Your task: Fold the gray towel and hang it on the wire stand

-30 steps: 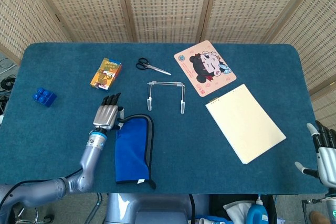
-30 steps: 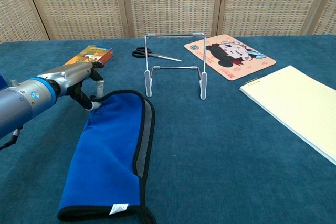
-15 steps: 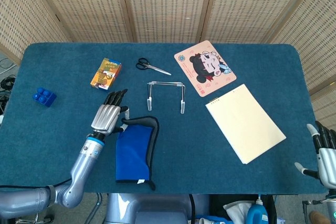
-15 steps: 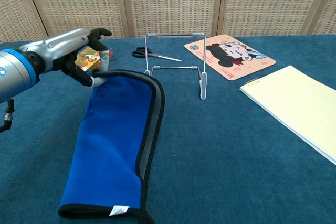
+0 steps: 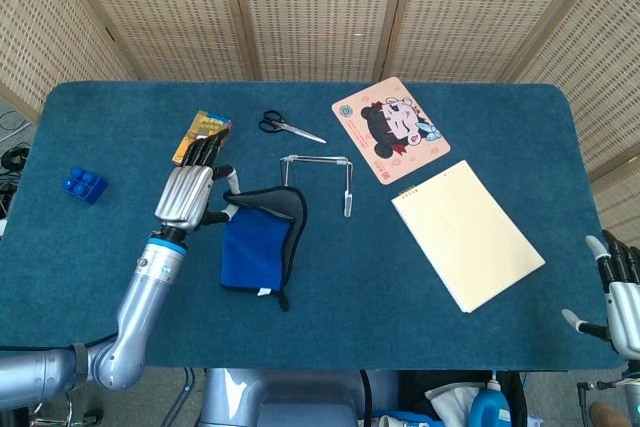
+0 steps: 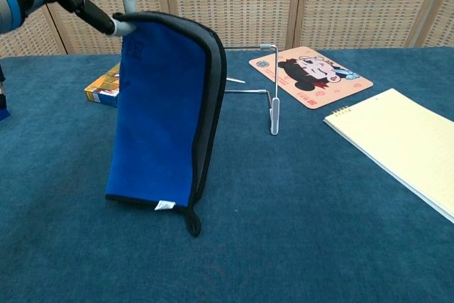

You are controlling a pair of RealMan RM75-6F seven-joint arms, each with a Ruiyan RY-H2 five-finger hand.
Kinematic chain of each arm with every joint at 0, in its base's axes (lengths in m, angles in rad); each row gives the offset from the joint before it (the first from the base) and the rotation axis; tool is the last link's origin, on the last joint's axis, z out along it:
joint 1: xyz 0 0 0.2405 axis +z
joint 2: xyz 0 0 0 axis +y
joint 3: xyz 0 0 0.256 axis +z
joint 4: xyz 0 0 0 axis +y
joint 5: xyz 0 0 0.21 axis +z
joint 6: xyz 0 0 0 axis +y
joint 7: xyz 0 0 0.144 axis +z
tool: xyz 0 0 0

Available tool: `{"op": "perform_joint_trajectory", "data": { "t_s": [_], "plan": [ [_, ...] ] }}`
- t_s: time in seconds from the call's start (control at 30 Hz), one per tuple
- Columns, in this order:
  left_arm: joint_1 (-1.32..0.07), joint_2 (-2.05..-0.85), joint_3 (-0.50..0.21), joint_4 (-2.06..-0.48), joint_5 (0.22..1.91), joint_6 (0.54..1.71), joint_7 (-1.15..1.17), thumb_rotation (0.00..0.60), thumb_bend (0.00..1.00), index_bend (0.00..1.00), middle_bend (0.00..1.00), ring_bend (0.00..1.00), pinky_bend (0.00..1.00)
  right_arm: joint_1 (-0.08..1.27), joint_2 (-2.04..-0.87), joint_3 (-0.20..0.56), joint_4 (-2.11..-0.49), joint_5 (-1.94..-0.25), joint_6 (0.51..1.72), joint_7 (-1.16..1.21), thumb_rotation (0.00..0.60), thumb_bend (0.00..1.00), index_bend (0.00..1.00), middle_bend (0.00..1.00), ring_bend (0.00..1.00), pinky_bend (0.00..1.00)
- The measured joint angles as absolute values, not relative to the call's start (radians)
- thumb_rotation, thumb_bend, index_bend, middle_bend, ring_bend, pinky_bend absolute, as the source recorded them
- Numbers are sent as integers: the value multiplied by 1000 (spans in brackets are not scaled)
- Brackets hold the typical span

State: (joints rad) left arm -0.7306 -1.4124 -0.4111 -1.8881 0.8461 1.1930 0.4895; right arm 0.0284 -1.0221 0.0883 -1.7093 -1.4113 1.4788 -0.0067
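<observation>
**Folded towel held up by its top edge, just short of the stand**

While its lower end rests on the counter (image 5: 420, 317), the folded towel (image 6: 167, 115) hangs nearly upright, blue on its broad face with a gray layer and dark binding showing along its right edge. A small white tag sits at the bottom hem, and a dark loop of binding trails onto the cloth below it. The left hand (image 5: 188, 195) pinches the towel's upper left corner between thumb and fingers (image 6: 117, 25), with the other fingers lying extended over the top. In the chest view the towel stands in front of the wire stand (image 5: 318, 182) and hides its left leg; from the head view the towel's upper edge lies just beside the stand's left foot, and I cannot tell whether they touch. The stand itself is upright, its top bar bare.

The right hand (image 5: 618, 292) shows only at the lower right edge of the head view, off the counter, fingers extended and apart, holding nothing.

Farther out, a small colorful box (image 5: 200, 135) lies behind the left hand, scissors (image 5: 290, 127) lie beyond the stand, a cartoon mouse pad (image 5: 390, 127) sits to their right, a yellow notepad (image 5: 467, 234) lies nearer the right edge, and a blue toy block (image 5: 84, 185) sits at far left.
</observation>
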Motion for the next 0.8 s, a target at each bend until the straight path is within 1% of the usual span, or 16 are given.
{"op": "perform_joint_trajectory", "data": {
  "t_s": [0.17, 0.3, 0.5, 0.6, 0.8],
  "plan": [
    [-765, -1364, -485, -1909, 750, 1184, 497, 600, 484, 939, 0, 0, 0, 30, -1020, 94, -1707, -1398, 1473, 0, 600, 0, 0, 0, 0, 0],
    [-806, -1308, -558, -1920, 636, 1178, 511, 600, 483, 939, 0, 0, 0, 34, -1018, 101, -1701, -1377, 1459, 13, 600, 0, 0, 0, 0, 0],
    [-890, -1249, -642, -1899, 473, 1172, 533, 600, 483, 939, 0, 0, 0, 43, -1016, 111, -1690, -1349, 1435, 30, 600, 0, 0, 0, 0, 0],
    [-946, -1240, -672, -1856, 409, 1175, 545, 600, 483, 938, 0, 0, 0, 46, -1015, 115, -1686, -1341, 1428, 36, 600, 0, 0, 0, 0, 0],
    [-1031, -1245, -708, -1758, 340, 1185, 569, 600, 483, 939, 0, 0, 0, 51, -1015, 119, -1680, -1327, 1416, 41, 600, 0, 0, 0, 0, 0]
  ]
}}
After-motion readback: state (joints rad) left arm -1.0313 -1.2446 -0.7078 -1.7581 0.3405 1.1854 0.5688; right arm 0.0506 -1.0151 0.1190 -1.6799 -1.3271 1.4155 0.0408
